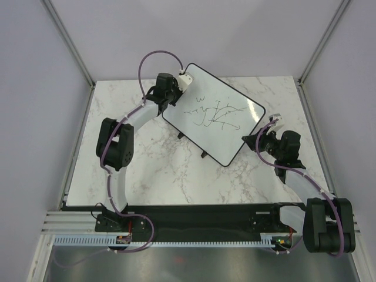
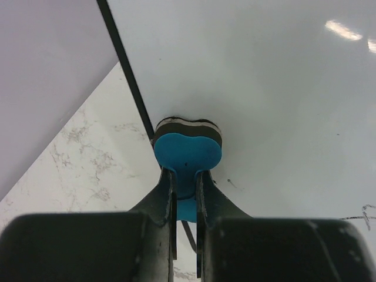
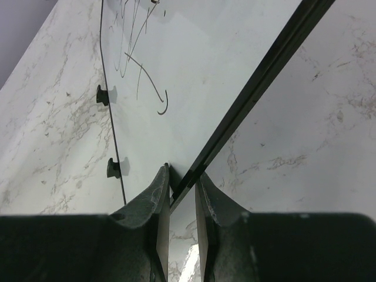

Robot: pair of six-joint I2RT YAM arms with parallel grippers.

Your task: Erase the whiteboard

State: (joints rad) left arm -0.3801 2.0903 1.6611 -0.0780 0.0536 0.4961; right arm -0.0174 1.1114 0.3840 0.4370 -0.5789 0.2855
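We find the whiteboard propped on a slant above the marble worktop, turned at an angle, in the far half and a little right of centre. Dark marker scribbles cross its middle.

The left hand is closed on the narrow waist of a blue eraser, whose dark felt side rests on the board just inside the black frame at the far-left corner. The right hand has its fingers on either side of the frame at the board's right edge; we judge it clamped there to steady the board.

We take this to be the very start of wiping: the eraser is down, yet the marks are untouched and lie well apart from it. The next move calls for dragging the eraser towards the near right, across the scribbles, pressing flat so the felt stays in contact, while the right hand stops the board sliding.

Some things we cannot settle. The left wrist view shows only the tail of a stroke at its right edge. The right wrist view cuts off most of the scribbles, and only two small black feet show there. How firmly either hand presses is not visible.
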